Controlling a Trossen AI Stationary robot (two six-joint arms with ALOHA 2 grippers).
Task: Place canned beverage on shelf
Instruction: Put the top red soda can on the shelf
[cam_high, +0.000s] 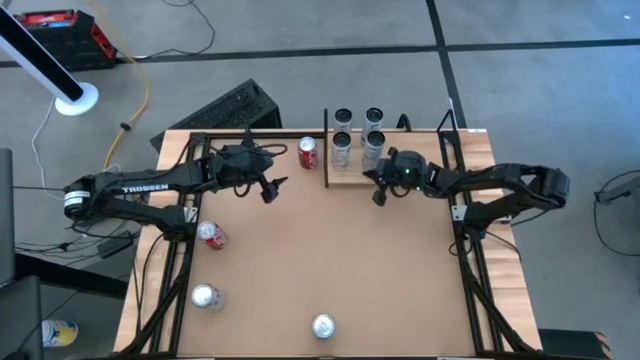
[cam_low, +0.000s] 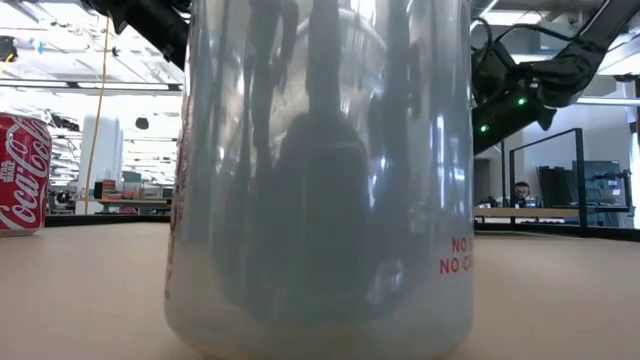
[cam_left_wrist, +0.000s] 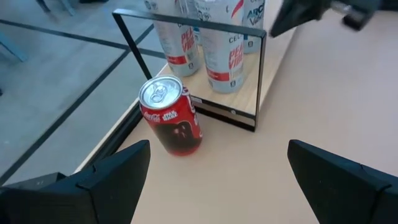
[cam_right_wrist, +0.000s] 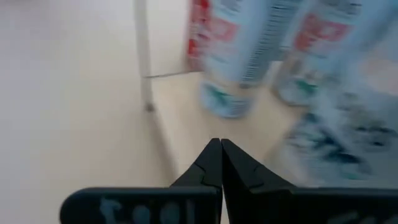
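High view: a pale wood-grain shelf plank (cam_high: 352, 176) with a thin black rail lies at the far edge of the large brown tabletop (cam_high: 330, 260). Four silver cans (cam_high: 358, 133) stand upright on it in two pairs. A red cola can (cam_high: 308, 153) stands upright on the tabletop just beside the rail, outside the shelf. The left gripper (cam_high: 271, 189) hangs near that can with its fingers spread wide and nothing between them. The right gripper (cam_high: 379, 194) sits at the near edge of the shelf, fingers pressed together and holding nothing. Three more cans rest nearer the front: a red one standing upright, a silver one (cam_high: 205, 297) and another silver one (cam_high: 323, 326).

Low view: a pale silver can (cam_low: 320, 175) fills most of the frame; a red cola can (cam_low: 23, 173) stands at the left edge.

Left wrist view: the red cola can (cam_left_wrist: 171, 114) stands apart from both wide-set dark fingers (cam_left_wrist: 106, 177), next to the black rail frame (cam_left_wrist: 199, 65) and the silver cans (cam_left_wrist: 227, 53) behind it.

Right wrist view: two dark fingertips (cam_right_wrist: 219, 163) meet in a closed point over the shelf (cam_right_wrist: 186, 124), facing blurred silver cans (cam_right_wrist: 245, 56).
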